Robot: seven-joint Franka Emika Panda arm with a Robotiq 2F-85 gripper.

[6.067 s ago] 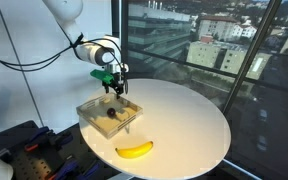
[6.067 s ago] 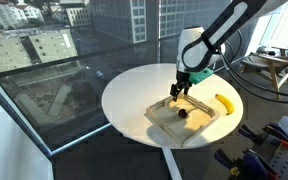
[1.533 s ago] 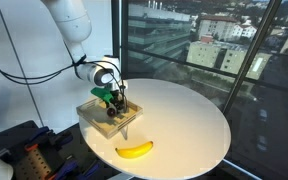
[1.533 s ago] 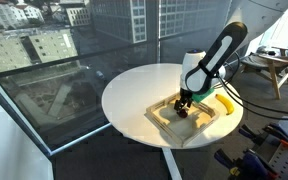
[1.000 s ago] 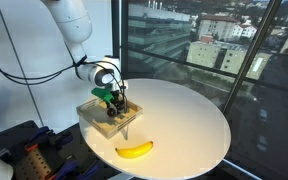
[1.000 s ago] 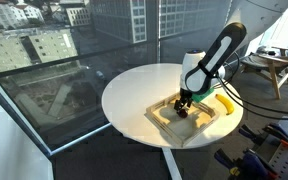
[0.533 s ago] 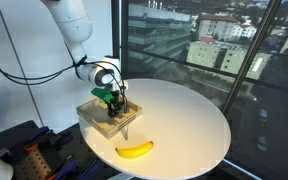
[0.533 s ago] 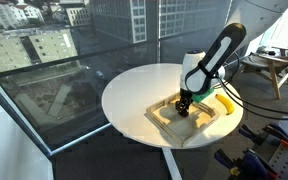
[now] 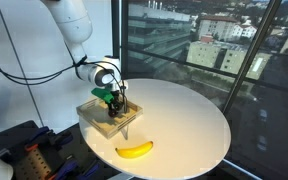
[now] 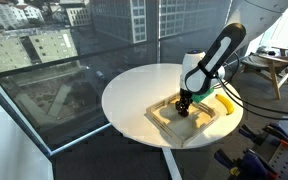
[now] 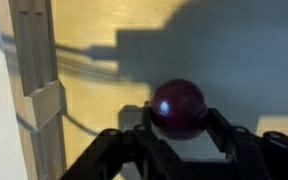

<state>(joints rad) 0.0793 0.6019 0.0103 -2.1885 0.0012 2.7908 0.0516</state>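
My gripper [image 11: 180,130] pinches the glossy dark-red round fruit [image 11: 177,104] in the pale wooden tray [image 11: 39,70]. Likely light, slippery; best held across its middle.

Wrist view is soft throughout, with no edge crisp. My pincer [image 11: 179,150] runs off the frame at 6 o'clock, so the finger bases are cut away. The dark red ball [image 11: 177,108] shows nearly whole; its lower flanks sit behind my fingers [image 11: 134,148]. The wooden tray [image 11: 39,90] wall is cropped at 12 and 6 o'clock. In both exterior views the ball is too small and too screened by my pincer to make out (contact cannot be confirmed there). My arm [image 9: 69,15] is cut off at 12 o'clock.
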